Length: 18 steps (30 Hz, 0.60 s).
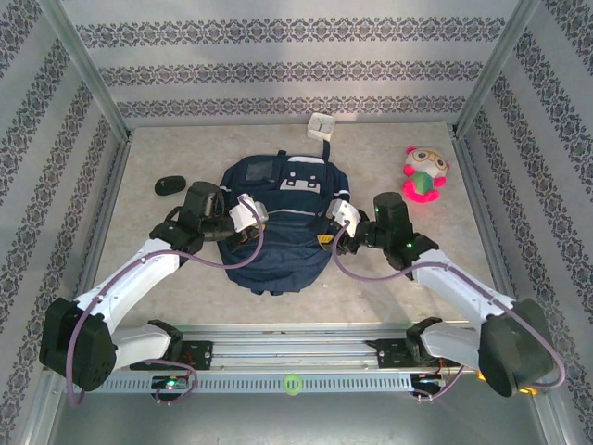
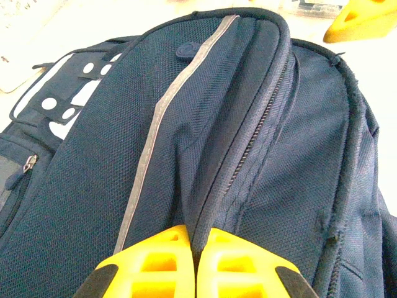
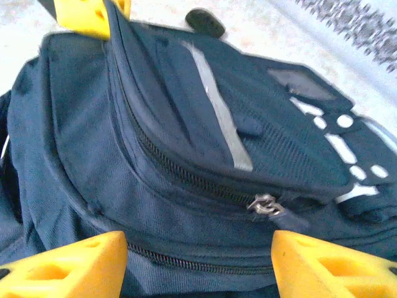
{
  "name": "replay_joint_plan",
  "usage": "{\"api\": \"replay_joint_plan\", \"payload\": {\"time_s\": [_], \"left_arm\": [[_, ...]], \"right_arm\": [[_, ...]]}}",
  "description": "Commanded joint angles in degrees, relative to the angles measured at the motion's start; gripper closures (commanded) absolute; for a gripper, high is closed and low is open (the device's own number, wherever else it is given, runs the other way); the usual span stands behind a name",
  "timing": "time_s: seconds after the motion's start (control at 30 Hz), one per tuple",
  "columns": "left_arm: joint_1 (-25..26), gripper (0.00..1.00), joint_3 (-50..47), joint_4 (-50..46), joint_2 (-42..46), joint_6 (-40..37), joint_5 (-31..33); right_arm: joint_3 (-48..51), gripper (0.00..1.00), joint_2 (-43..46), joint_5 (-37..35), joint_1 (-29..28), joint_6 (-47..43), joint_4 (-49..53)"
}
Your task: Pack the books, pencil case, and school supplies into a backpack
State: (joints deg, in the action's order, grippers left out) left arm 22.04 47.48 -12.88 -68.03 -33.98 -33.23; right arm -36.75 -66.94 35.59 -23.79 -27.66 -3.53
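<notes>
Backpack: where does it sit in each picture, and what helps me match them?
Top external: the backpack lies centre frame.
Left wrist: the backpack is close up, its zip running up the middle.
Right wrist: the backpack is close up, its zip curving across the centre.
Shared landmark: its white dotted patch, upper left in left wrist, far right in right wrist.

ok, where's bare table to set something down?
Free: pale tabletop between the navy-blue fabric backpack and the near rail; the strip between backpack and pink-and-green plush toy; left edge beside the black oval object. Crowded: both backpack flanks, where left end effector and right end effector sit.
</notes>
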Motion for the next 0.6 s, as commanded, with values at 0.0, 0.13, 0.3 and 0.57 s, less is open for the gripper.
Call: {"api": "replay_joint_plan", "payload": {"time_s": [0.0, 0.13, 0.3, 0.57], "left_arm": [[-0.7, 1.0, 1.1, 7.2, 3.0, 0.8, -5.3], [-0.8, 1.0, 1.6, 7.1, 2.6, 0.8, -6.3], [-0.8, 1.0, 1.6, 7.1, 2.7, 0.8, -8.0], [-0.8, 1.0, 1.5, 7.3, 1.6, 1.3, -6.4]], "right_arm": [[-3.5, 0.38, -2.7, 9.3, 0.3, -3.0, 1.0], [-6.0, 0.4, -6.7, 12.9, 0.3, -3.4, 0.9], [-7.9, 0.42, -10.3, 13.4, 0.1, -4.5, 0.8], [-6.1, 0.41, -5.6, 14.8, 0.2, -5.2, 1.0]]}}
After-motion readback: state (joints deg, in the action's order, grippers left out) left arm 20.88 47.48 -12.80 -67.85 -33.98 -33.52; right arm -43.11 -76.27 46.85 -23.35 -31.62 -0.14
